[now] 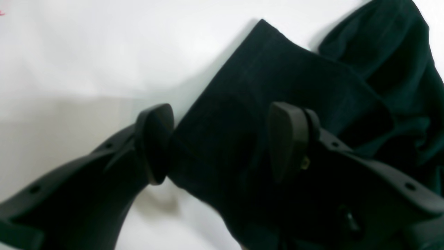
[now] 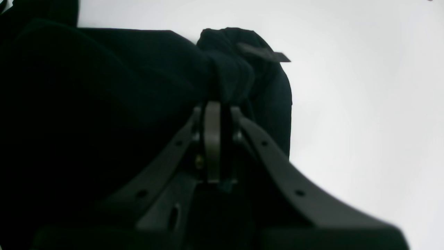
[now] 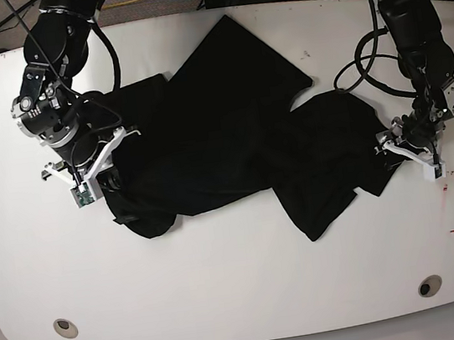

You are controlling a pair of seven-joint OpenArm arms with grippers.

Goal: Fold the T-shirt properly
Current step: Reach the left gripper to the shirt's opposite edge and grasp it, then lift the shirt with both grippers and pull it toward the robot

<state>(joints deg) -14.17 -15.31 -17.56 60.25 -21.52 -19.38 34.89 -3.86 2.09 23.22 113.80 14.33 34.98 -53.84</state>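
The T-shirt (image 3: pixel 231 136) lies crumpled across the middle of the table (image 3: pixel 227 288). The right gripper (image 2: pixel 219 104) pinches a bunched fold near its right edge; the left gripper (image 1: pixel 222 139), jaws spread, straddles a flat flap near the left edge.

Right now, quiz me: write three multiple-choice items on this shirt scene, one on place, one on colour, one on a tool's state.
1. Where does the T-shirt lie?
A. spread rumpled on the white table
B. hanging off the table's edge
C. folded in a box

2. What colour is the T-shirt?
A. white
B. red
C. black

3. How is the right tool?
A. wide open above bare table
B. shut on a bunch of the T-shirt
C. out of sight

Key: A, the base view shows it sprawled there; C, black in all views; B, the right wrist view shows jaws pinching fabric.
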